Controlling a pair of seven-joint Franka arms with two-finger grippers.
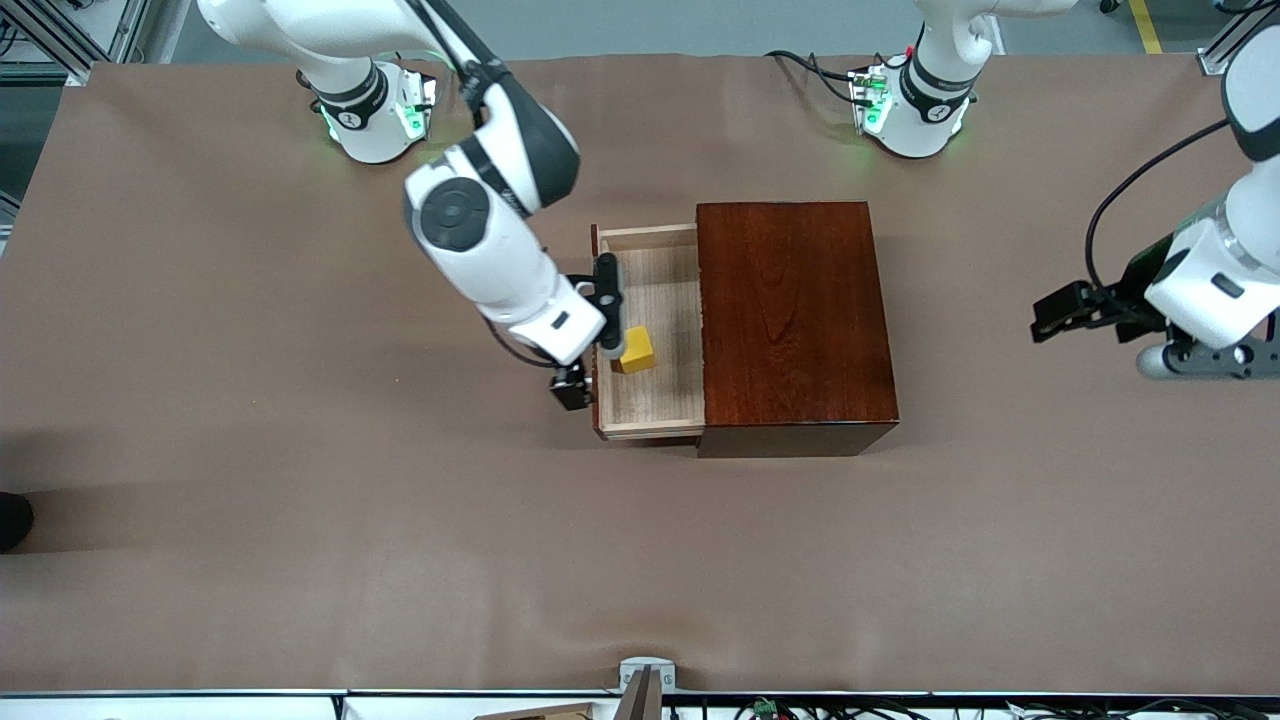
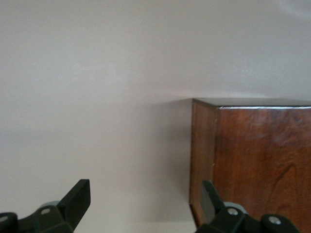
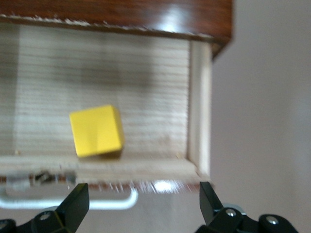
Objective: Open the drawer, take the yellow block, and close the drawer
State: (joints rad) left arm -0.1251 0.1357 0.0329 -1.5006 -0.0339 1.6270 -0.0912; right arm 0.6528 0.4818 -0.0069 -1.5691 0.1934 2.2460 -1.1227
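Observation:
The dark reddish-brown wooden box point(image 1: 795, 320) stands mid-table. Its drawer point(image 1: 650, 400) is pulled out toward the right arm's end, showing pale wood inside. The yellow block point(image 1: 636, 350) lies in the drawer close to its front panel; it also shows in the right wrist view point(image 3: 95, 131). My right gripper point(image 1: 592, 368) is open and empty over the drawer's front edge, beside the block. In the right wrist view its jaws point(image 3: 143, 204) stand wide apart over the white handle point(image 3: 73, 203). My left gripper point(image 1: 1190, 360) waits open and empty, off the box toward the left arm's end.
The left wrist view shows the box's corner point(image 2: 257, 160) and bare table under the open left gripper point(image 2: 143, 206). The brown table cover point(image 1: 400, 560) spreads all round the box. A small metal fixture point(image 1: 645, 675) sits at the table edge nearest the front camera.

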